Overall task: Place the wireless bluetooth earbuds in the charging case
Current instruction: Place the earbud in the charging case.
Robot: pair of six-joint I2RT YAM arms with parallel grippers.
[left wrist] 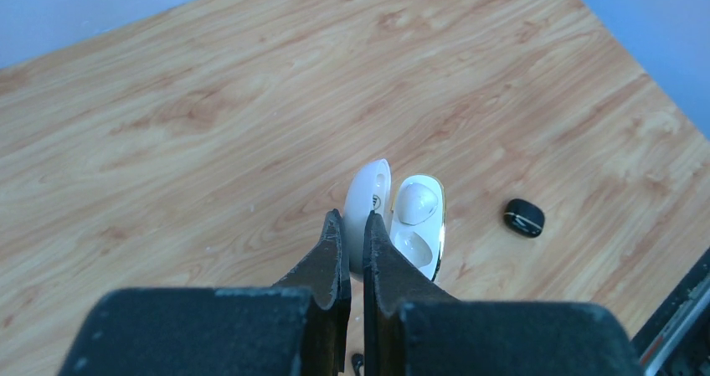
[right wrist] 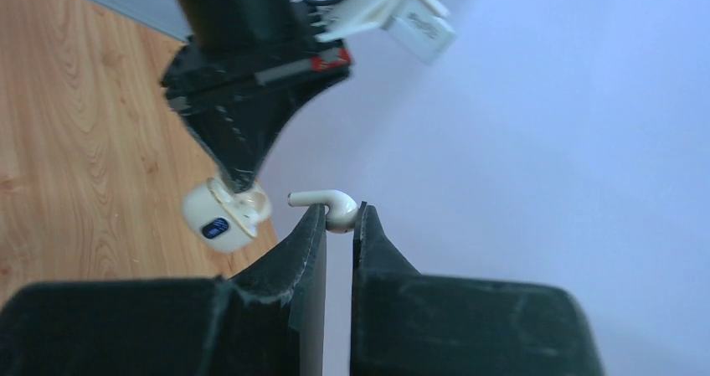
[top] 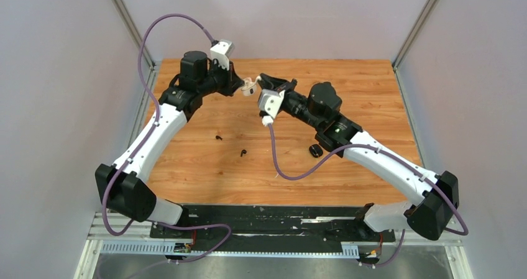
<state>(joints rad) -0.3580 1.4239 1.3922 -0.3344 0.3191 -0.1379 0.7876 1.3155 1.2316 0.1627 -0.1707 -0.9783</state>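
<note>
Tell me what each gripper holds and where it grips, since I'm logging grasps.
Left gripper pinches the open white charging case by one hinged half; right gripper pinches a white earbud by its bulb, stem free.

No legible text or labels.

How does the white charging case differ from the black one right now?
The white charging case is open; the black charging case looks shut. The white one is held in the air by the left gripper; the black one lies on the table. Both are small and rounded.
</note>
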